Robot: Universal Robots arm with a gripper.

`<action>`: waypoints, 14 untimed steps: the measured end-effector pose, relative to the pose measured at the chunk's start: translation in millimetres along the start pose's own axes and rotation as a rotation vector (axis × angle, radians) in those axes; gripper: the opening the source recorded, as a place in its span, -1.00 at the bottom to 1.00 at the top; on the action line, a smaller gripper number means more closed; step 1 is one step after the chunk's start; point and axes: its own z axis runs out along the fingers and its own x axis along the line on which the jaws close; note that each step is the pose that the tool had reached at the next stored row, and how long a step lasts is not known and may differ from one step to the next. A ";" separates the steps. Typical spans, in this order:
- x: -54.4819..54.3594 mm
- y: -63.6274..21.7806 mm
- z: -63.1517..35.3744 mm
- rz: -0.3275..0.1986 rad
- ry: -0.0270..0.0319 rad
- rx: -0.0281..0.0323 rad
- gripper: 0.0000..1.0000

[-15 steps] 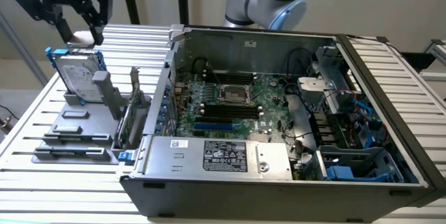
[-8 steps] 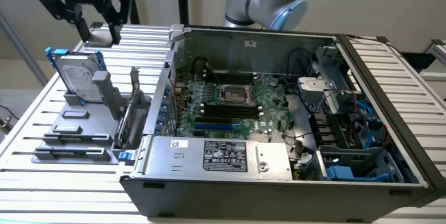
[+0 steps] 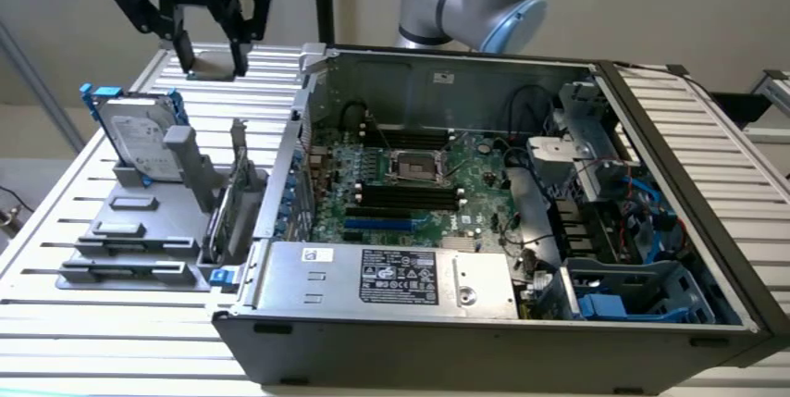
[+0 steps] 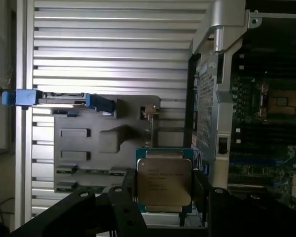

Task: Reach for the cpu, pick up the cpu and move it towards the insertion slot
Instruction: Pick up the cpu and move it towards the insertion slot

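Observation:
The cpu [image 4: 164,173], a small square chip with a silvery top on a green edge, sits between my two black fingers [image 4: 129,190], and my gripper [image 4: 165,197] is shut on it. In the exterior view my gripper [image 3: 213,62] hangs above the slatted table at the far left, outside the open computer case, with the cpu [image 3: 213,71] as a pale sliver between the fingertips. The insertion slot [image 3: 416,166], a shiny metal frame around a dark centre on the green board, lies inside the case to the exterior view's right of my gripper. It also appears in the wrist view as the insertion slot [image 4: 281,101].
A silver hard drive [image 3: 136,130] with blue brackets stands in a grey fixture [image 3: 136,221] on the slatted table [image 3: 74,323]. The case wall [image 3: 296,152] stands between my gripper and the board. Black memory slots [image 3: 401,198] and a power supply [image 3: 383,277] lie near the socket.

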 end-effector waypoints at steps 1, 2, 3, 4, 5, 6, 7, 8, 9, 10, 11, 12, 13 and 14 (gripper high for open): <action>-3.9 0.6 -0.1 0.000 0.0000 -0.0001 0.09; -8.4 1.2 -0.2 0.000 0.0000 -0.0001 0.09; -12.5 1.8 -0.4 0.000 0.0000 -0.0002 0.09; -16.5 2.4 -0.5 0.000 0.0000 -0.0002 0.09; -20.6 3.0 -0.6 0.000 0.0000 -0.0003 0.09; -24.7 3.6 -0.7 0.000 0.0000 -0.0003 0.09; -28.8 4.2 -0.8 0.000 0.0000 -0.0003 0.09; -32.9 4.8 -1.0 0.000 0.0000 -0.0003 0.09; -36.9 5.4 -1.1 0.000 0.0000 -0.0004 0.09; -40.9 6.0 -1.2 0.000 0.0000 -0.0004 0.09; -45.3 6.6 -1.4 0.000 0.0000 -0.0005 0.09; -49.3 7.2 -1.4 0.000 -0.0001 -0.0005 0.09; -53.4 7.8 -1.6 0.000 -0.0001 -0.0006 0.09; -57.4 8.4 -1.7 0.000 -0.0001 -0.0007 0.09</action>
